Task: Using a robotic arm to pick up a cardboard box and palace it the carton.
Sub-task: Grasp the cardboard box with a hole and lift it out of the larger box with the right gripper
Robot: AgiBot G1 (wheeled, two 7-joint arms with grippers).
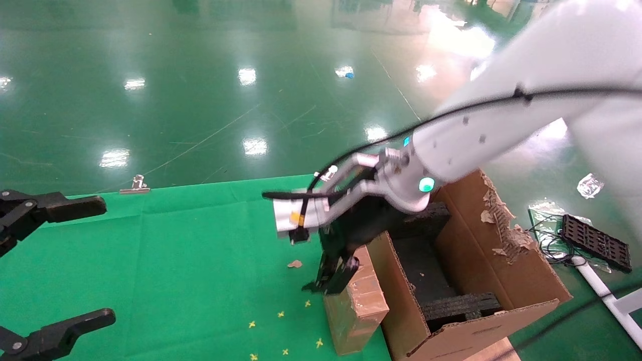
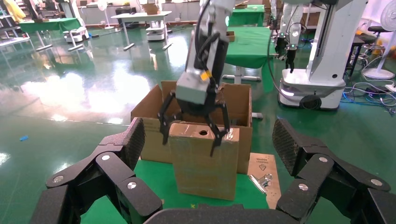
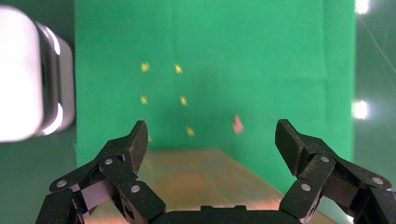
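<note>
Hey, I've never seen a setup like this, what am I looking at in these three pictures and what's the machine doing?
This is a two-armed robot, filmed by three of its own cameras. The head view looks down at a green cloth table. The other two views come from cameras on each wrist.

The white right arm ends in the right gripper, whose open black fingers hang just beside the cardboard box, a slim brown box standing upright on the table. It is not gripped yet.

Right beside it stands the carton, large, ragged-edged, with black foam inside.

The left gripper waits open at the table's left side.
</note>
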